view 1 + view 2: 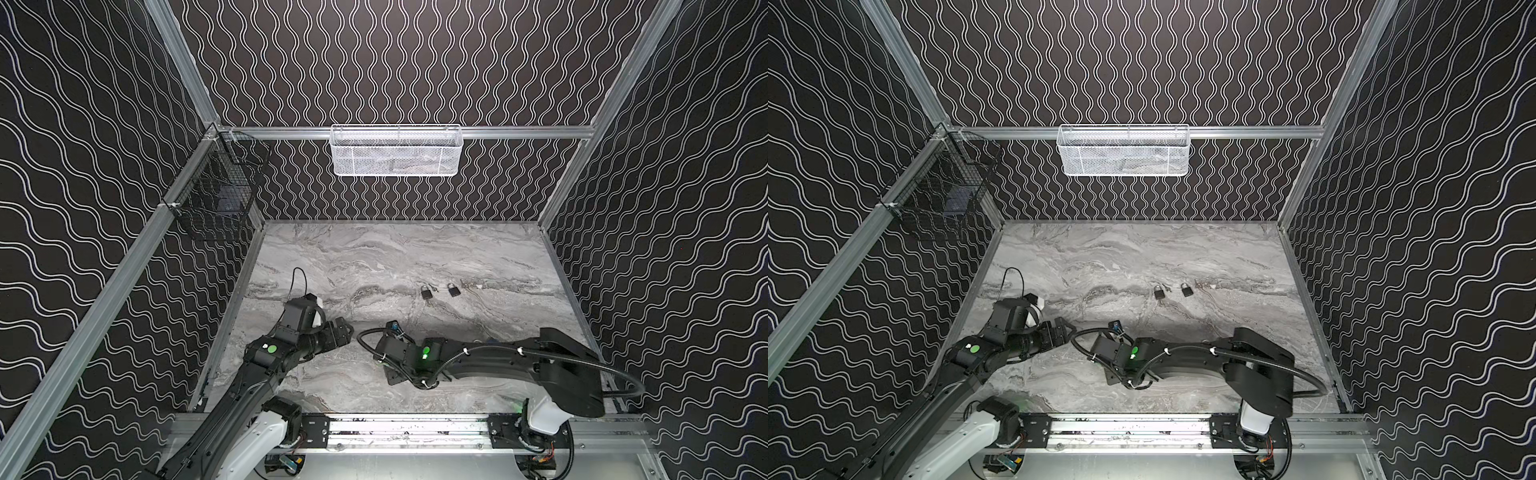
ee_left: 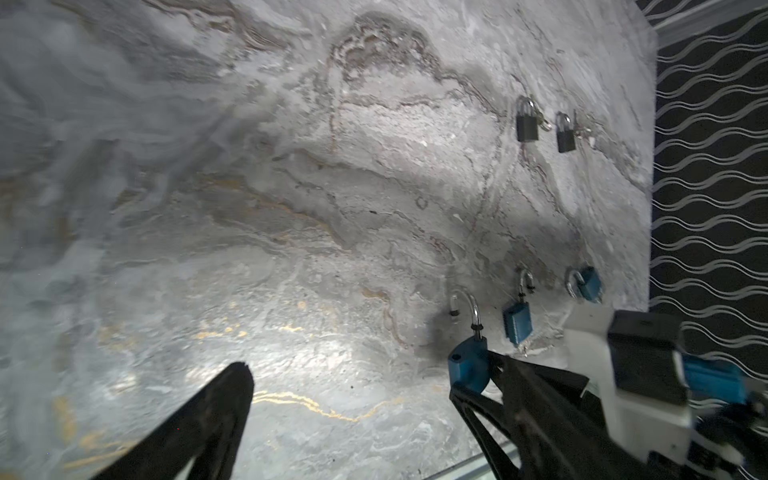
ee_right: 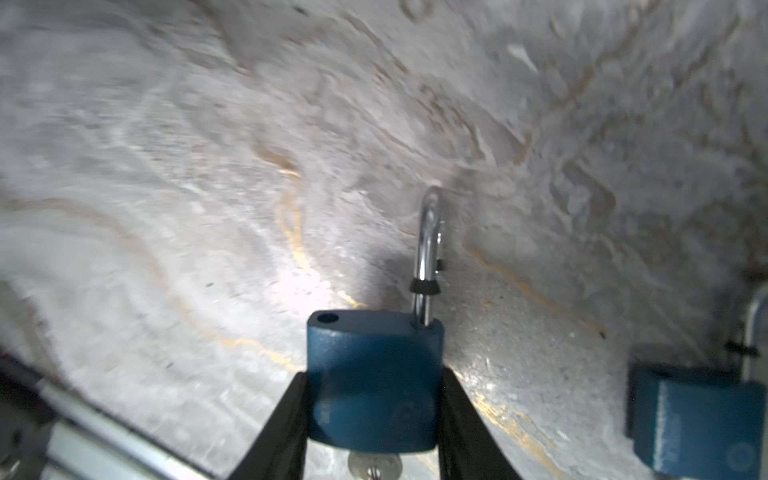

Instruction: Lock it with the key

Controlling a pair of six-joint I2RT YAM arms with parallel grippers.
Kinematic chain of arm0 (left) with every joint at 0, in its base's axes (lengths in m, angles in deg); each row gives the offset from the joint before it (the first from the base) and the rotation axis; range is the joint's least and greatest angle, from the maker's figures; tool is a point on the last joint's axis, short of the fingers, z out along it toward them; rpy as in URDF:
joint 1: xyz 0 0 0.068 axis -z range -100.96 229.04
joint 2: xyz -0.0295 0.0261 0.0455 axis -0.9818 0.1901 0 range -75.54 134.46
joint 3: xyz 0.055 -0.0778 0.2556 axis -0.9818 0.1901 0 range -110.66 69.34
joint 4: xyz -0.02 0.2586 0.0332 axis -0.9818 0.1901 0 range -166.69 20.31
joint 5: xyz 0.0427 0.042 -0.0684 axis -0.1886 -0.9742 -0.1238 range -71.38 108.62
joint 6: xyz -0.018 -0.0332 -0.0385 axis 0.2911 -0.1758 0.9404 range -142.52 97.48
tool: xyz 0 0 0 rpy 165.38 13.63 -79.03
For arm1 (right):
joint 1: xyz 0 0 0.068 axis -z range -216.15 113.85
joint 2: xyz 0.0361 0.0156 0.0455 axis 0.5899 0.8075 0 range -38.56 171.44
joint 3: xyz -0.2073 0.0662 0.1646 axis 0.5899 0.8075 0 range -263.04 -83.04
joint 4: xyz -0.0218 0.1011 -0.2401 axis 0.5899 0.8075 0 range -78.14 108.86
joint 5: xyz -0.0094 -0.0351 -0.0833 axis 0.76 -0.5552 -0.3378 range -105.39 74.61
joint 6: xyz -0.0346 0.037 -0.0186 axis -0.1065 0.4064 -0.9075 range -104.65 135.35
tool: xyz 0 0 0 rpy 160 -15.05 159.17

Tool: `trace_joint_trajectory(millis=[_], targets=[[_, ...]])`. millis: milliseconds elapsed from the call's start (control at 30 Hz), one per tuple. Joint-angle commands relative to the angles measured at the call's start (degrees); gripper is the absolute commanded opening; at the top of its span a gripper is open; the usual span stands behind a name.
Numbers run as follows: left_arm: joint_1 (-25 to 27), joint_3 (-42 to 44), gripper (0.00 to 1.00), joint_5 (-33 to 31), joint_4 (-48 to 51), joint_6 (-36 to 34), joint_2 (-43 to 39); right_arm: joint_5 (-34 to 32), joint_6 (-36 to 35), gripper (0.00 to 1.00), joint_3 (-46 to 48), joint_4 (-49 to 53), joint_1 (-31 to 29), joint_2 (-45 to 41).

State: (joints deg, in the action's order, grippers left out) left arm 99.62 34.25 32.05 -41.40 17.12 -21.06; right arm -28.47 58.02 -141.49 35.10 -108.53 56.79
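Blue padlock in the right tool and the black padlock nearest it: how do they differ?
The blue padlock has its shackle standing open, with one hole empty; the black padlock has its shackle closed. The blue padlock is gripped by the right tool; the black padlock lies free on the table. Both have silver shackles.

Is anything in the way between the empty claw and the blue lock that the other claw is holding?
Nothing visible. The open left gripper is off to the left of and higher than the blue padlock, which the right gripper clamps by its sides. Only bare table shows in the gap between them.
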Motion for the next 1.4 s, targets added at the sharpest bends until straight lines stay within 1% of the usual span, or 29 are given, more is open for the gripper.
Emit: trace_joint_trajectory(millis=[0,100,233,300,433,533,700,933,967,1100,1233,1367], targets=[[-0.10,0.81,0.96,7.43,-8.13,-1.11,1.59,1.51,-9.82,0.23,0.93,-5.73,-0.16,-2.91],[-0.04,1.42,0.95,10.83,-11.97,-0.58,4.03,1.38,-13.84,0.23,0.94,-5.36,0.16,-4.43],[-0.01,1.70,0.94,14.12,-16.89,0.07,7.25,3.79,-17.98,0.21,0.97,-6.58,0.79,-6.54],[0.07,1.35,0.94,14.40,-18.08,0.43,8.87,4.03,-19.41,0.21,0.98,-6.53,1.01,-7.25],[0.54,0.77,0.93,16.66,-23.37,1.06,12.51,7.39,-22.42,0.21,0.71,-6.42,2.15,-8.26],[2.50,0.10,0.91,16.81,-27.32,0.60,15.16,10.93,-23.92,0.20,0.71,-7.67,3.65,-9.26],[4.56,-0.16,0.91,17.05,-32.39,0.53,18.30,15.65,-25.34,0.20,0.93,-9.32,6.79,-11.38],[6.04,-0.50,0.89,20.02,-37.56,0.48,22.04,19.98,-26.43,0.19,0.97,-11.39,10.71,-12.73],[6.34,-0.71,0.89,20.23,-37.74,0.42,22.17,20.63,-26.44,0.19,2.70,-11.95,11.17,-12.84],[6.58,-0.43,0.87,21.37,-38.93,0.21,21.46,21.81,-26.42,0.19,3.21,-13.21,12.57,-12.69],[6.58,0.36,0.83,22.45,-40.21,0.10,21.10,22.40,-26.43,0.19,3.16,-13.74,13.22,-12.11],[6.57,0.48,0.81,22.50,-39.60,-0.58,21.21,23.37,-26.22,0.19,3.56,-14.48,13.67,-12.12]])
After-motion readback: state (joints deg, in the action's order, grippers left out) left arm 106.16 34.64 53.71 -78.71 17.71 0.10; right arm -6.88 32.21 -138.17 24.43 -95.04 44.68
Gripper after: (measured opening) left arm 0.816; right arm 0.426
